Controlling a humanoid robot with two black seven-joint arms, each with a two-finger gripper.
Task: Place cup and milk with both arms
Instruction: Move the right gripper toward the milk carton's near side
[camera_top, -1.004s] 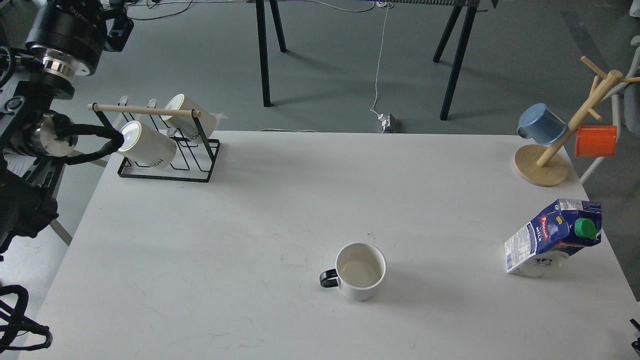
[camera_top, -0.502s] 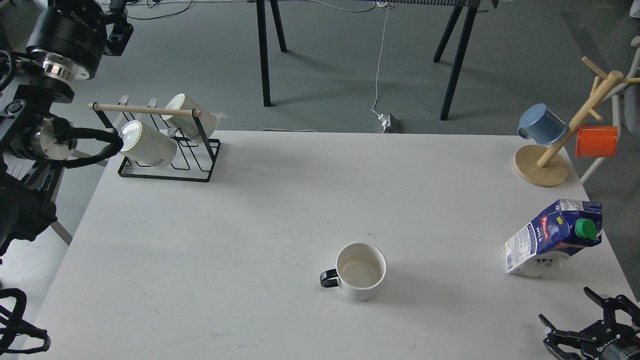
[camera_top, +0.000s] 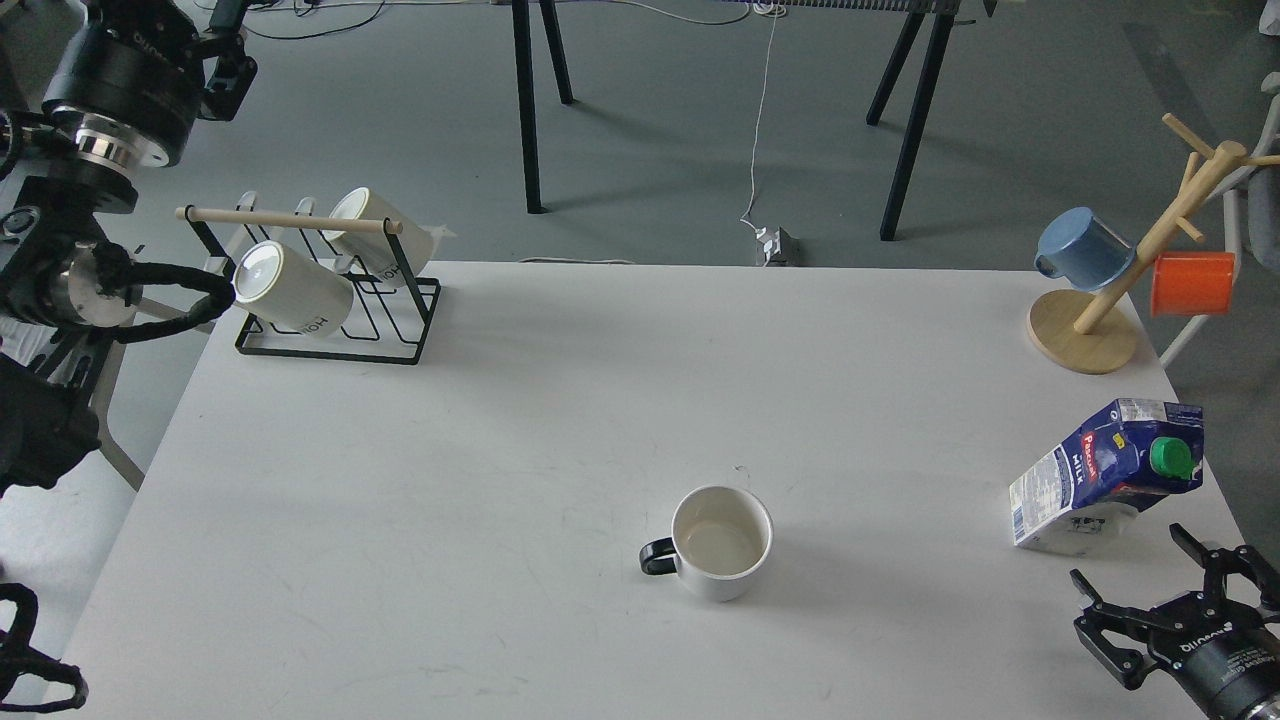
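Left arm: raised at the far left edge, its left end effector (camera_top: 215, 45) small and dark near the top corner, fingers not distinguishable, so whether apart or together cannot be told; over the last second it has drifted slightly outward, away from the table (camera_top: 500, 430). Wire rack (camera_top: 330, 300): back-left corner of the table, holding two white mugs on their sides, unchanged. Cup (camera_top: 720, 543): white, dark handle pointing left, upright and empty at front centre, untouched and unmoved. Milk carton (camera_top: 1105, 475): blue and white, green cap, near the right edge, upright, unmoved. Mug tree (camera_top: 1110, 290): back-right corner, one blue and one orange mug hung on it. Right end effector (camera_top: 1175, 590): newly moved sideways into view at the bottom right, fingers spread apart, empty, just in front of the carton but not touching. Judgement: the right arm appears to be closing on the milk; the cup awaits the left arm, which is well apart from it.
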